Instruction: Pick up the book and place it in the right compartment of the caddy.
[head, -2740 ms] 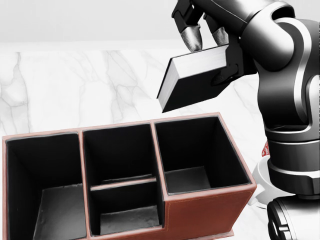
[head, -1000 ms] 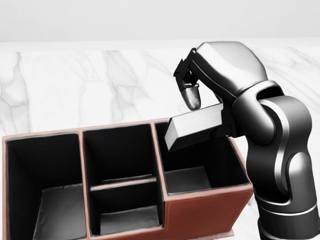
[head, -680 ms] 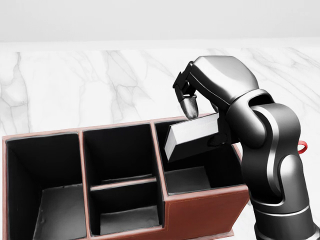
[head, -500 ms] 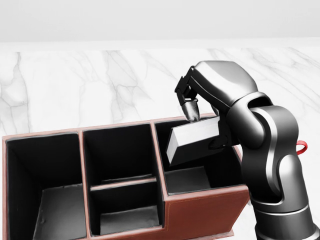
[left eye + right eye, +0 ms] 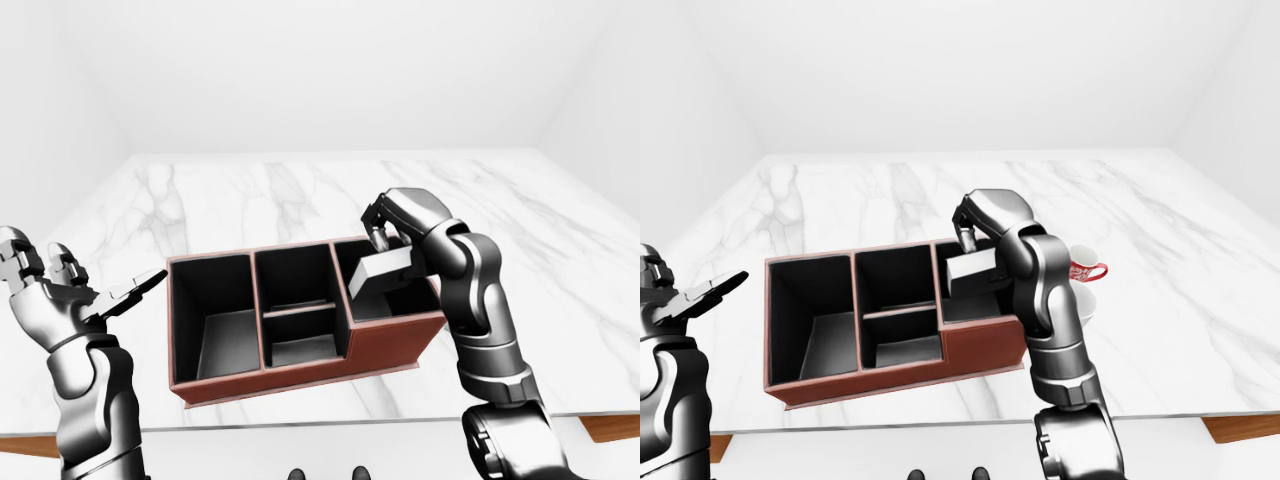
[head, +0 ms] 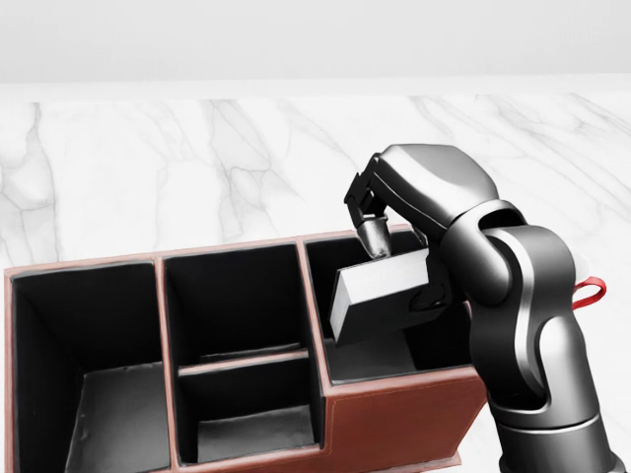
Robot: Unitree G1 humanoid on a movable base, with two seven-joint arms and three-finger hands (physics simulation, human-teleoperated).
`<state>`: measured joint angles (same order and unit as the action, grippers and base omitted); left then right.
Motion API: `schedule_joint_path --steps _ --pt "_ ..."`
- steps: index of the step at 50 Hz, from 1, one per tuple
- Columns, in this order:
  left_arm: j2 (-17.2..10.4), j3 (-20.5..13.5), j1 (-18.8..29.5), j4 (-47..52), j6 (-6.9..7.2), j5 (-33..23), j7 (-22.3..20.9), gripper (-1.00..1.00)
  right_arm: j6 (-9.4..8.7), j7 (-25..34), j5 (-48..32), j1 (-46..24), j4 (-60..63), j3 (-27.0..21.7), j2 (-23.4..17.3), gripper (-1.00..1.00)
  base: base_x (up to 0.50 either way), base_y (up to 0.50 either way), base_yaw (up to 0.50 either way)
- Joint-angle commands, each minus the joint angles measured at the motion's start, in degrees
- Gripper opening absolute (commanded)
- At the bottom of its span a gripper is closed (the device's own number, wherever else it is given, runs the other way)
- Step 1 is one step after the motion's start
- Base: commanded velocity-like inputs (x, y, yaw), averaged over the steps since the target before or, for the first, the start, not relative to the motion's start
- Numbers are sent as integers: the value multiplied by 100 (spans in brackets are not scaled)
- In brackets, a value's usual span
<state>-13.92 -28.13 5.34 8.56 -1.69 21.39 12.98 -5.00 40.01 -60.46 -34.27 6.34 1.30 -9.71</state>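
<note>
The book [image 6: 380, 294], dark-covered with a grey page edge, hangs tilted with its lower end inside the right compartment [image 6: 367, 361] of the red-brown caddy [image 6: 394, 419]. My right hand [image 6: 399, 268] is shut on the book from above, one fingertip [image 6: 375, 239] on its top edge and the thumb under its right end. How deep the book reaches is hidden by the caddy wall. In the left-eye view my left hand [image 5: 62, 292] is raised at the far left, apart from the caddy, fingers spread open and holding nothing.
The caddy stands on a white marble table [image 6: 148, 168]; its left and middle compartments hold nothing. A red-and-white mug with a red handle [image 5: 1086, 270] and a white mug stand just right of the caddy, behind my right arm. The table's near edge [image 5: 940, 425] runs below the caddy.
My right hand has come down with the book, from well above the caddy to the mouth of the right compartment. The book's lower end now dips below the rim. The caddy has not moved.
</note>
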Motion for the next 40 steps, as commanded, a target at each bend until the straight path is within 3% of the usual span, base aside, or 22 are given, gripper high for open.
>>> schedule_joint_path --steps 1,27,28,29,30,40 --pt "7 16 3 -87 -84 -12 -24 100 0 -1 -84 90 -79 -26 10 -100 0 0 0" --pt "-14 26 20 -136 -100 0 -16 100 0 -1 -126 103 -416 -27 33 -100 0 0 0" --pt "-15 26 18 -133 -99 -1 -14 100 0 -1 -127 87 -417 -29 28 -76 0 0 0" --pt "-16 25 18 -125 -92 3 -13 100 0 -1 -135 79 -396 -31 13 21 0 0 0" --pt "-17 22 19 -128 -99 5 -15 100 0 -1 -147 52 -304 -44 6 100 0 0 0" --pt "-15 25 17 -94 -69 0 2 100 0 -1 -176 79 -203 -42 7 100 0 0 0"
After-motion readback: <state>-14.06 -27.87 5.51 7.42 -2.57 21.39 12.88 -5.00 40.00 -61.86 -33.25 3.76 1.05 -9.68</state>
